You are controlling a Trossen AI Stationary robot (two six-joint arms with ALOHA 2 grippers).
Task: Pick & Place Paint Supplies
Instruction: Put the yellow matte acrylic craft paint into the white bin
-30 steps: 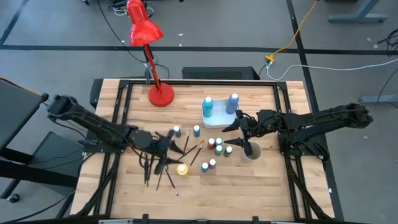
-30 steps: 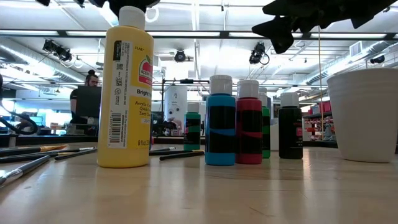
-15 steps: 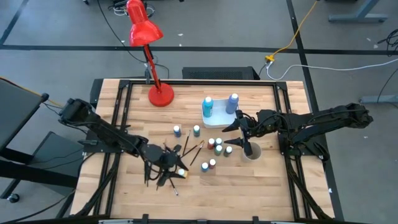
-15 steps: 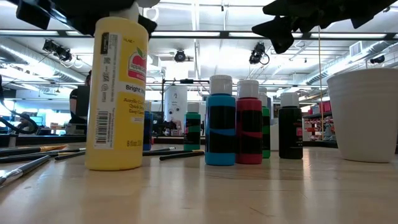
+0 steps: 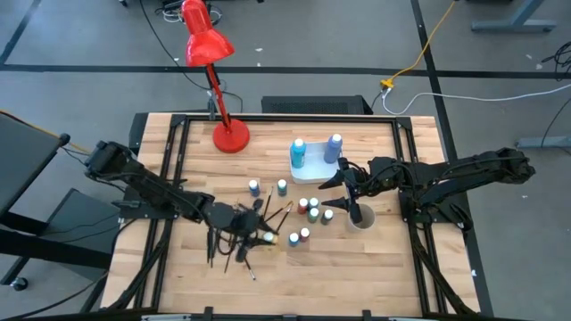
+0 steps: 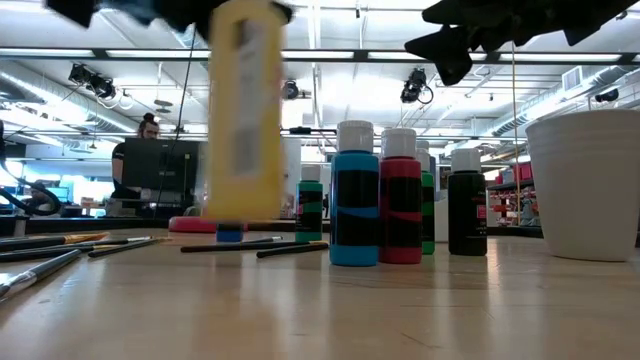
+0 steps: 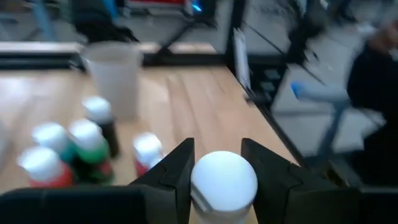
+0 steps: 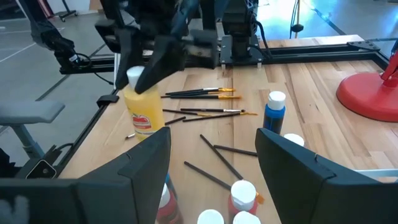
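A yellow paint bottle (image 5: 266,238) with a white cap is in my left gripper (image 5: 252,232), near the table's middle. It also shows in the low view (image 6: 245,110) and the right wrist view (image 8: 142,112). Several thin brushes (image 5: 227,248) lie flat on the wood to its left. A cluster of small bottles (image 5: 312,209) stands on the table to its right. My right gripper (image 5: 337,178) hangs open above that cluster, beside a white cup (image 5: 359,217), touching nothing. My left gripper (image 7: 222,177) pinches the yellow bottle's white cap (image 7: 224,182) between its two fingers, one finger (image 7: 176,167) on either side. It comes at the cap slanting down from the table's left. The bottle (image 6: 245,110) hangs about upright below the fingers, its base clear of the table.
A red desk lamp (image 5: 230,134) stands at the far left. Two blue bottles stand in a white tray (image 5: 314,160) at the far middle. The white cup (image 6: 585,185) stands on the right. Bare wood lies along the near edge.
My left gripper moved from the brushes toward the table's right and came onto the yellow bottle's cap. The bottle, which stood on the table, is now lifted clear and has been carried toward the bottle cluster.
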